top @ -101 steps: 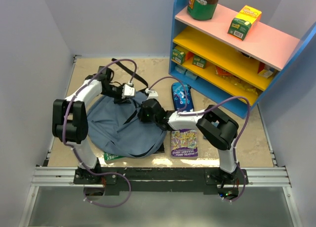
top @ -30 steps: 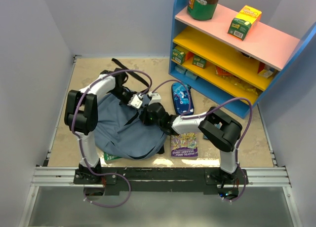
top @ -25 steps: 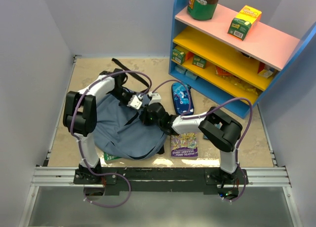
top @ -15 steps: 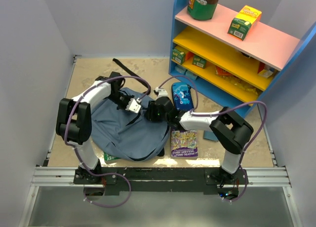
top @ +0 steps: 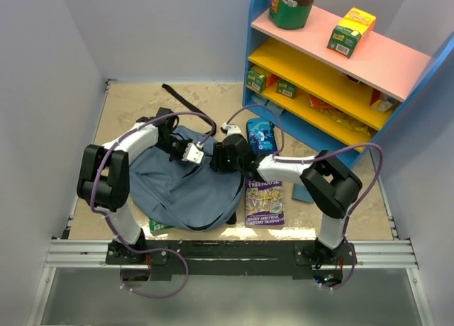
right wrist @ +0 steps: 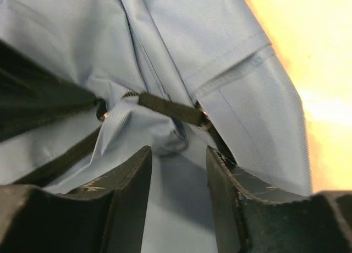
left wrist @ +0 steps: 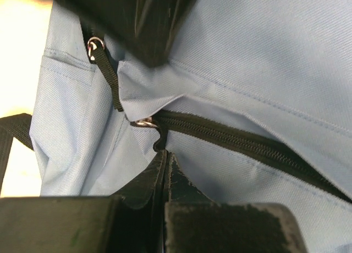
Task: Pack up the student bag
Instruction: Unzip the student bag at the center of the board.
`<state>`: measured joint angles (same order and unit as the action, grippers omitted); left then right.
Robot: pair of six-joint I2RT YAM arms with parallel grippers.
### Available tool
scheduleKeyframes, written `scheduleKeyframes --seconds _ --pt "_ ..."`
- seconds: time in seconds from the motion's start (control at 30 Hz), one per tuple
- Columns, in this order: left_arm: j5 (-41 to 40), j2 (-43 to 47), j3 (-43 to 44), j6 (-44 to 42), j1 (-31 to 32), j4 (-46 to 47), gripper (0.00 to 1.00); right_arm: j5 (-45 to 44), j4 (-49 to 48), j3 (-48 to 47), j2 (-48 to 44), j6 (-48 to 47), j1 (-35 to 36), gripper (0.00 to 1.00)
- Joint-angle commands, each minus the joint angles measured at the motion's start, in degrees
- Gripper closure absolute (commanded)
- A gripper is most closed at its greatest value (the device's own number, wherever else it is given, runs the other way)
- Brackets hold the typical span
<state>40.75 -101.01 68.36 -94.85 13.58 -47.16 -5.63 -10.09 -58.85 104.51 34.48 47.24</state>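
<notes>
The table [top: 128, 103] is a beige surface enclosed by pale walls. A blue shelf unit [top: 333, 99] with pink and yellow boards stands at its far right corner. The top board carries a dark green canister [top: 292, 3] and a yellow-green carton [top: 351, 32].

The student bag [top: 177, 188] lies flat on the left centre of the table, between the two arms. One black strap [top: 181, 96] trails toward the far wall.

A purple book [top: 264, 202] lies just beside the bag's right edge. A green book [top: 159, 225] shows partly from under the bag's near edge. A dark-blue printed pencil case [top: 261, 136] lies beyond the purple book, near the foot of the shelf unit.

The left gripper [top: 193, 153] sits on the bag's far right portion. In the left wrist view its jaws are pressed fully together [left wrist: 165, 157], tips against the fabric at the end of the black zipper [left wrist: 236, 143], beside a small metal ring [left wrist: 144, 122]. Whether anything is pinched there cannot be told.

The right gripper [top: 221, 158] is just beside it. In the right wrist view its jaws [right wrist: 179, 154] stand moderately apart with only blue fabric in the gap, gripping nothing. A black webbing loop [right wrist: 168, 109] lies just ahead of the fingertips.
</notes>
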Motion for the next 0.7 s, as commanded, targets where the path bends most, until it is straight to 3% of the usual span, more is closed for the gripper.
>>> scheduleKeyframes --seconds 0.0,0.27,0.67 --pt "3.2 2.1 -1.4 1.8 0.2 1.5 1.00 -1.6 1.1 -5.0 2.4 -0.9 -0.3 0.49" --pt "4.2 2.3 -1.9 2.0 0.2 1.9 1.00 -2.6 1.3 -8.3 5.1 -0.9 -0.6 0.47" --pt "4.8 3.2 -2.1 4.1 0.2 2.9 1.00 -2.1 -3.0 -5.8 5.5 0.2 -0.5 0.98"
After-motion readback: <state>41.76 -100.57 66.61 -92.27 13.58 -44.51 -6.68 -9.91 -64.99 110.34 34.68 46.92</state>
